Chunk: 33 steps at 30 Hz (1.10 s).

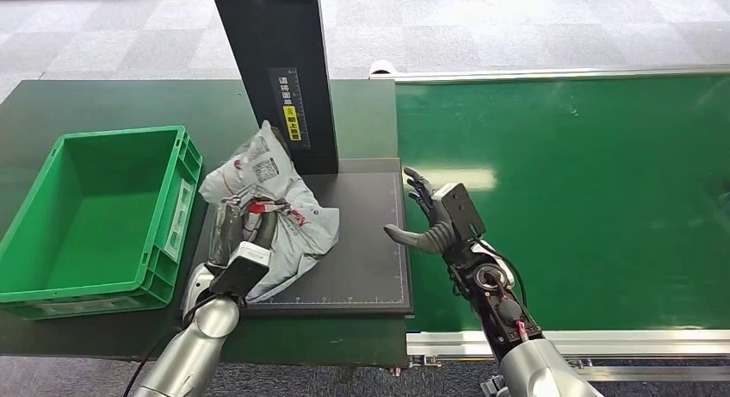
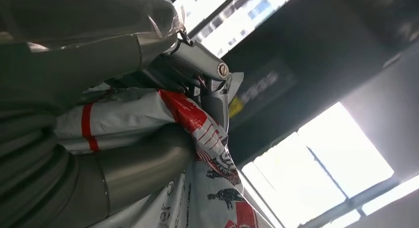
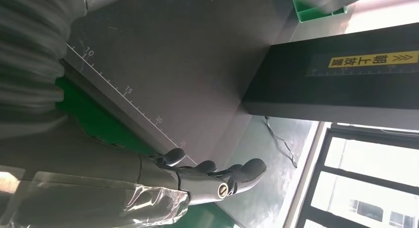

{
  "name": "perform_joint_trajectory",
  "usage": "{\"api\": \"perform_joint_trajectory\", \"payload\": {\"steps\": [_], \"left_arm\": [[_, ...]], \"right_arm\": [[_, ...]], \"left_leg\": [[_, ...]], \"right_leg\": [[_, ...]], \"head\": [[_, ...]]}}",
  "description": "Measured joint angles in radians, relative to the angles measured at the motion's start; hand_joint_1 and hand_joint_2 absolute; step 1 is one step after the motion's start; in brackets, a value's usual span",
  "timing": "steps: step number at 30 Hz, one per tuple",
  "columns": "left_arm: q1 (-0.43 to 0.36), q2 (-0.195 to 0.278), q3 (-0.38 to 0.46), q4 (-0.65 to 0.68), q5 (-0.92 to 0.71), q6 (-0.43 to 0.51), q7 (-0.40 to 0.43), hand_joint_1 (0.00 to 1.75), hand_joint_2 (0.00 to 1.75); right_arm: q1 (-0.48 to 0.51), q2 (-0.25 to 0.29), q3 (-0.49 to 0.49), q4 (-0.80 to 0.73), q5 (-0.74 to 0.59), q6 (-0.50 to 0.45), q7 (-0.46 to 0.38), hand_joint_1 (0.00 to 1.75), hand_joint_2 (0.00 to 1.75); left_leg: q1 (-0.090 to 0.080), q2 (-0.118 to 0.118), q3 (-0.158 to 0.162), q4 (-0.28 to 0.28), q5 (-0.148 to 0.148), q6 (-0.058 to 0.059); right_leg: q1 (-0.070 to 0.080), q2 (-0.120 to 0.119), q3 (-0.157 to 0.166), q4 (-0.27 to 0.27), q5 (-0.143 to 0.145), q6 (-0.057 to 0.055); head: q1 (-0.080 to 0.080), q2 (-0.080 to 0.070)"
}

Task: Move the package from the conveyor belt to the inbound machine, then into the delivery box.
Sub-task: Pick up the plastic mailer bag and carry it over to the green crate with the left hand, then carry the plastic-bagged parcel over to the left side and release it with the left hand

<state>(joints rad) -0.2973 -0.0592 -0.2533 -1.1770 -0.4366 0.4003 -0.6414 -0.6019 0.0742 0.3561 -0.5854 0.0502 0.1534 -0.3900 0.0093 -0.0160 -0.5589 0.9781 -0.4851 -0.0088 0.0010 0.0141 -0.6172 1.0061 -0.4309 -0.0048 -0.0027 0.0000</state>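
A grey-white plastic mailer package (image 1: pixel 274 209) with red and black print is held crumpled in the air above the dark plate of the inbound machine (image 1: pixel 361 268), leaning toward the machine's black post (image 1: pixel 280 70). My left hand (image 1: pixel 237 233) grips the package at its near left side; in the left wrist view the fingers (image 2: pixel 197 69) close over the bag's red-printed fold (image 2: pixel 197 129). My right hand (image 1: pixel 435 214) hovers open at the plate's right edge, next to the green conveyor belt (image 1: pixel 568 199), holding nothing. The right wrist view shows its fingers (image 3: pixel 217 171) spread above the plate's ruler edge.
The green delivery box (image 1: pixel 95 216) stands empty-looking to the left of the plate, on the dark green table (image 1: pixel 103 104). The conveyor's metal rail (image 1: pixel 559 341) runs along the near right side. The post carries a yellow label (image 1: pixel 292 121).
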Motion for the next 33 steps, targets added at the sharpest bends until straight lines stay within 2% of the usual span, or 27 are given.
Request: {"api": "perform_joint_trajectory", "payload": {"steps": [5,10,17,20,22,24,26,28,30,33], "left_arm": [[0.037,-0.009,0.007,-0.135,-0.049,0.182,-0.052,1.75,1.75],[0.061,-0.017,0.01,-0.234,-0.16,0.269,-0.055,1.75,1.75],[0.084,-0.081,0.07,-0.468,-0.404,0.282,-0.056,1.75,1.75],[0.075,-0.109,0.143,-0.523,-0.624,0.282,-0.054,1.75,1.75],[0.052,-0.123,0.219,-0.505,-0.78,0.282,-0.028,1.75,1.75],[0.015,-0.127,0.304,-0.448,-0.865,0.282,0.052,1.75,1.75],[-0.026,-0.115,0.371,-0.373,-0.896,0.282,0.172,1.75,1.75],[-0.074,-0.077,0.416,-0.268,-0.916,0.278,0.336,1.75,1.75],[-0.121,-0.017,0.445,-0.132,-0.921,0.273,0.501,1.75,1.75],[-0.163,0.061,0.467,0.033,-0.926,0.239,0.638,1.75,1.75]], "right_arm": [[0.013,-0.002,-0.012,-0.019,0.004,-0.006,-0.017,0.0,1.75],[0.016,-0.002,-0.015,-0.028,0.007,-0.008,-0.019,0.0,1.75],[0.018,-0.002,-0.017,-0.029,0.022,-0.013,-0.034,0.0,1.75],[0.026,-0.001,-0.018,-0.034,0.035,-0.013,-0.039,0.0,1.75],[0.031,0.002,-0.018,-0.041,0.051,-0.013,-0.039,0.0,1.75],[0.036,0.008,-0.018,-0.049,0.066,-0.013,-0.038,0.0,1.75],[0.04,0.012,-0.018,-0.058,0.076,-0.012,-0.032,0.0,1.75],[0.042,0.016,-0.018,-0.068,0.084,-0.009,-0.021,0.0,1.75],[0.041,0.02,-0.018,-0.078,0.092,-0.004,-0.01,0.0,1.75],[0.041,0.024,-0.018,-0.086,0.097,0.001,-0.006,0.0,1.75]], "left_leg": [[0.0,0.0,0.0,0.0,0.0,0.0],[0.0,0.0,0.0,0.0,0.0,0.0],[0.0,0.0,-0.001,0.0,0.0,0.0],[0.0,0.0,-0.001,0.0,0.0,0.0],[0.0,0.0,0.0,0.0,0.0,0.0],[0.0,0.001,0.0,0.0,0.0,0.0],[0.001,0.001,0.0,0.0,0.001,-0.001],[0.001,0.001,0.0,0.0,0.002,-0.001],[0.001,0.002,0.001,0.0,0.002,-0.002],[0.002,0.005,0.001,0.0,0.002,-0.002]], "right_leg": [[0.0,0.0,0.0,0.0,0.0,0.0],[0.0,0.0,0.0,0.0,0.0,0.0],[0.0,0.0,-0.001,0.0,0.0,0.0],[0.0,0.0,-0.001,0.0,0.0,0.0],[0.0,0.0,-0.001,0.0,0.0,0.0],[0.0,0.001,-0.001,0.0,0.0,-0.001],[0.001,0.001,-0.001,0.0,0.001,-0.002],[0.001,0.001,0.0,0.0,0.001,-0.002],[0.002,0.002,-0.001,0.001,0.002,-0.003],[0.002,0.004,-0.002,0.001,0.002,-0.004]], "head": [[0.0,0.0],[0.0,0.0],[0.0,0.0],[0.0,0.0],[0.0,0.0],[0.0,0.0],[0.0,0.0],[0.0,0.0],[0.0,0.0],[0.0,0.0]]}}
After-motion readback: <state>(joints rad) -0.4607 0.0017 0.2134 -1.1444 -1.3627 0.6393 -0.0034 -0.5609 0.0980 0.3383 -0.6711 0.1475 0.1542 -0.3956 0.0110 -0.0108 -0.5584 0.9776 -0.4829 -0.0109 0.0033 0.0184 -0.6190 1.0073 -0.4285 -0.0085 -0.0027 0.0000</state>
